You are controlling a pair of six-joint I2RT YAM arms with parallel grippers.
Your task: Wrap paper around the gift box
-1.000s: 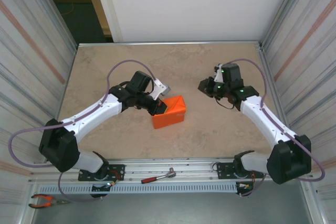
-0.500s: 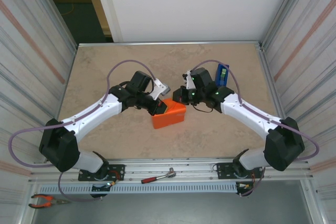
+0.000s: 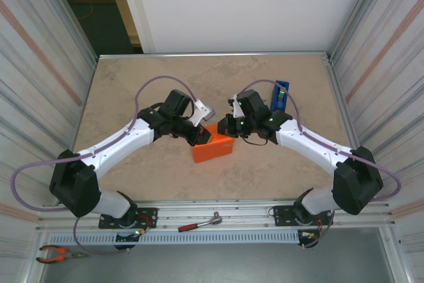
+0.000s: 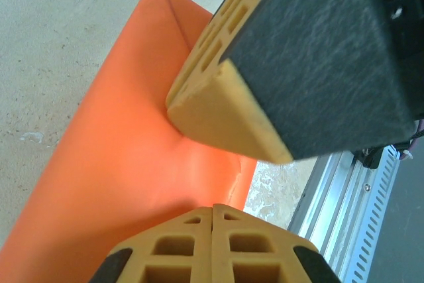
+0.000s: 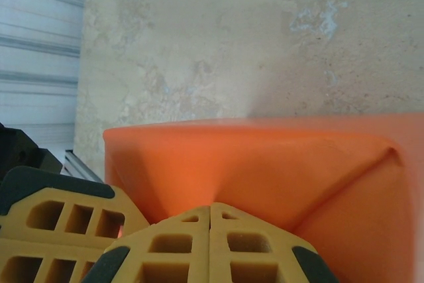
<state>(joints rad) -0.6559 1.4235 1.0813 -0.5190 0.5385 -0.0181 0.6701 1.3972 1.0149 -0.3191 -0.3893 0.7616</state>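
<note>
The orange paper [image 3: 213, 148] is folded into a small package in the middle of the table; the gift box is hidden under it. My left gripper [image 3: 201, 136] is shut, its tips pressing on the package's top left. My right gripper [image 3: 225, 129] is shut too, its tips touching the package's far end close to the left one. In the left wrist view my shut left gripper [image 4: 213, 207] rests on the paper [image 4: 119, 150], with the right gripper's fingers [image 4: 225, 107] just above. In the right wrist view the shut right gripper [image 5: 211, 207] pushes into a folded end flap of the paper [image 5: 265, 164].
A blue tape dispenser [image 3: 281, 96] stands at the back right, behind the right arm. A red-handled ratchet [image 3: 199, 223] lies on the front rail and orange pliers [image 3: 56, 253] at the front left. Metal walls close in both sides.
My right arm has swung left from over the tape dispenser to the package's far end, uncovering the dispenser. The left arm and the package have stayed still.
</note>
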